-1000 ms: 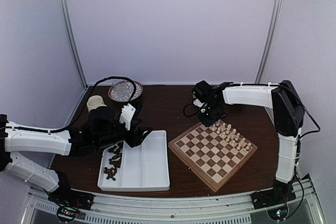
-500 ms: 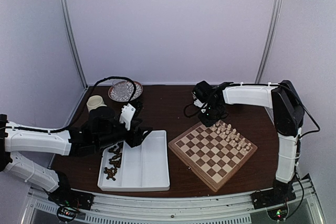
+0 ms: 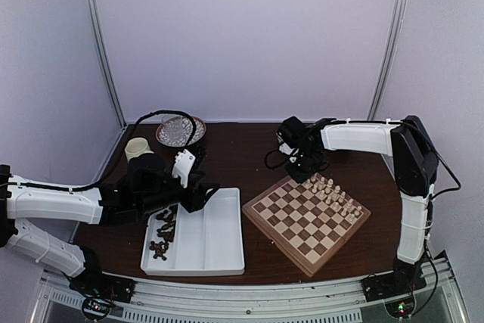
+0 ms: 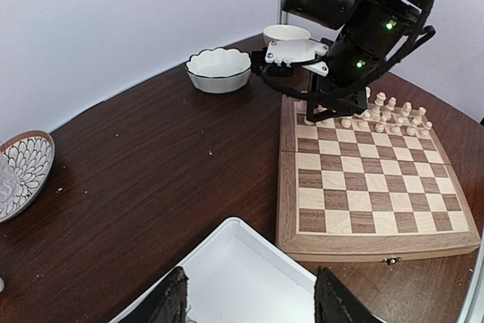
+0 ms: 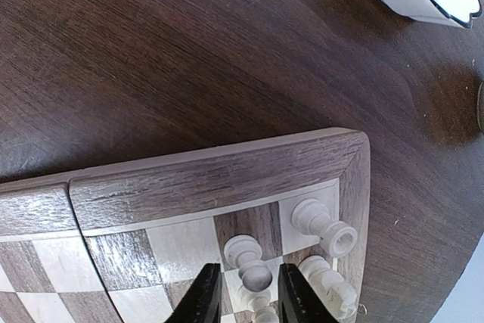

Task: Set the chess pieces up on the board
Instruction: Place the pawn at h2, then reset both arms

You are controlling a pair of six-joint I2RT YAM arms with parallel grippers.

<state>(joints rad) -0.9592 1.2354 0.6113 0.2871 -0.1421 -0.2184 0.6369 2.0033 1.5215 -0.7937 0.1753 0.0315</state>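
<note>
The board (image 3: 306, 221) lies right of centre, with cream chess pieces (image 3: 333, 191) lined up in two rows along its far right side. My right gripper (image 5: 248, 293) hangs over the board's far corner (image 5: 212, 175). Its jaws straddle a cream pawn (image 5: 253, 270) standing on a dark square, with a small gap on each side. A cream rook (image 5: 325, 228) stands in the corner square beside it. My left gripper (image 4: 249, 304) is open and holds nothing, over the white tray (image 3: 219, 240). Dark chess pieces (image 3: 161, 232) lie in the tray's left compartment.
Two white bowls (image 4: 219, 69) (image 4: 286, 33) sit on the table beyond the board. A patterned plate (image 3: 180, 130) and a cream cup (image 3: 138, 147) stand at the back left. The right arm (image 4: 355, 13) reaches over the board's far edge.
The right gripper's jaws have spread apart from the cream pawn, which stays standing on its square. Neither arm has visibly shifted.
</note>
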